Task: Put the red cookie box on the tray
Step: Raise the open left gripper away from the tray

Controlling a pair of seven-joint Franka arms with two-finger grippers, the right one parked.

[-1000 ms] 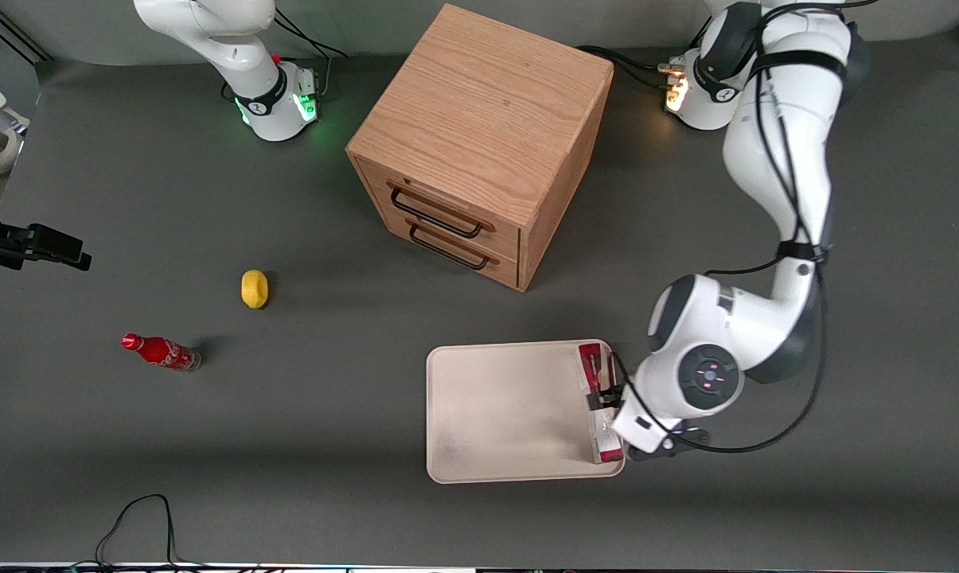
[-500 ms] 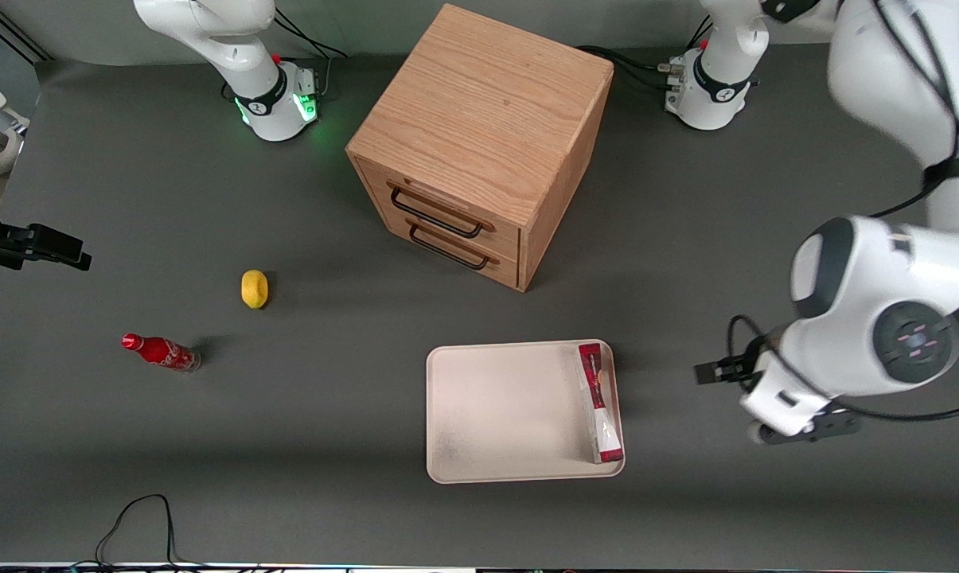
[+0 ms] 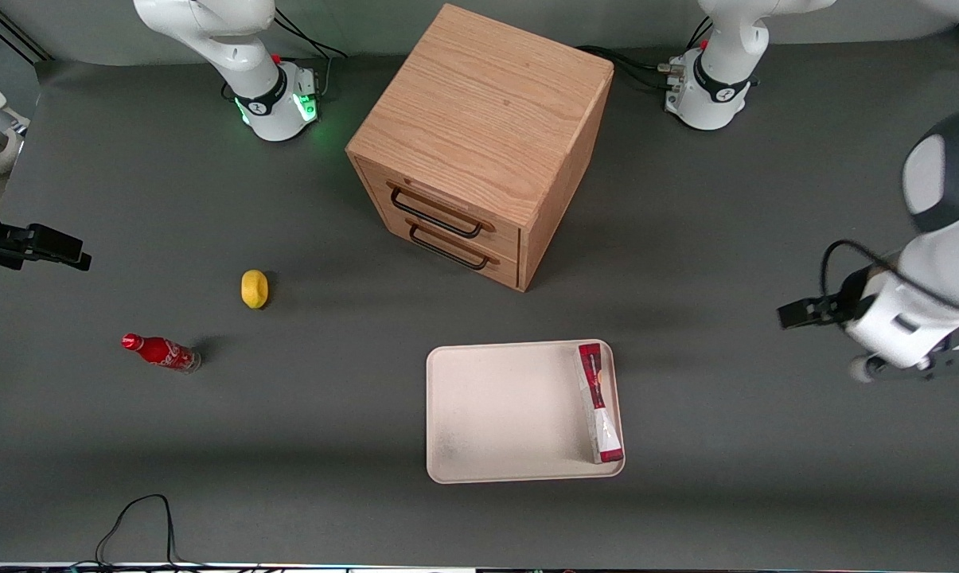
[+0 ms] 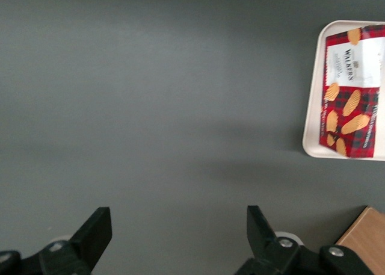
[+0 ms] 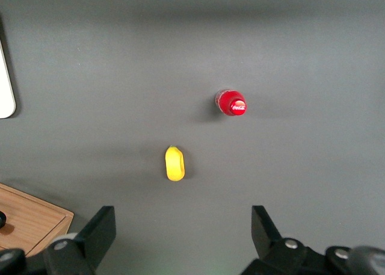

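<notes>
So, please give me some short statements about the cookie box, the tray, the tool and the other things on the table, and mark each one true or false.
1. The slim red cardboard cookie box lies in the flat pale cream tray. True.
2. The left arm's tool is shut on the box. False: it is open, holds nothing and hangs over bare table toward the working arm's end.
3. The box lies along one short rim of the tray. True.
4. The small red soda bottle stands on the tray. False: it is on the table, near the yellow lemon.
5. Both drawers of the wooden cabinet are closed. True.
</notes>
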